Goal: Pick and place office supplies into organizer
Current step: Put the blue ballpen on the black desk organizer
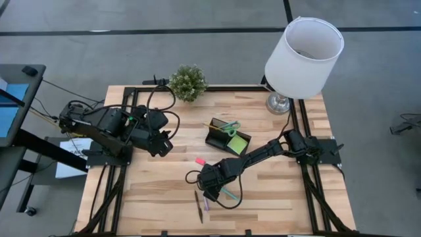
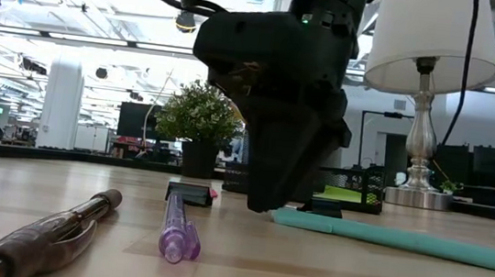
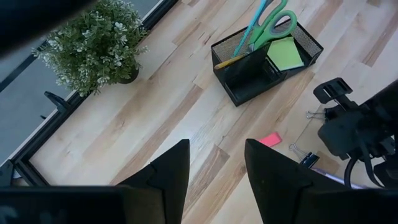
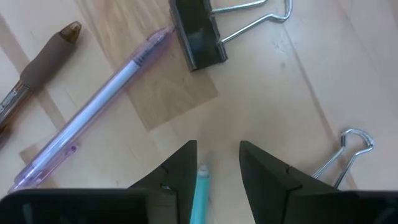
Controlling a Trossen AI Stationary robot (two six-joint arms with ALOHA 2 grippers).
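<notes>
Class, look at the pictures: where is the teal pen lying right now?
The teal pen lies flat on the table's front-middle, under the right gripper, whose open fingers straddle its tip, just right of the purple pen.

Teal pen (image 4: 200,190), lilac pen (image 4: 93,112), black organizer (image 3: 245,74)

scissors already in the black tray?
Yes, the green-handled scissors stand in the black tray, handles up, beside the sticky-note pad, as the left wrist view shows.

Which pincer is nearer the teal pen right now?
Right. The right pincer is open directly over the teal pen, fingers straddling its tip. The left pincer waits far off, near the table's left side.
</notes>
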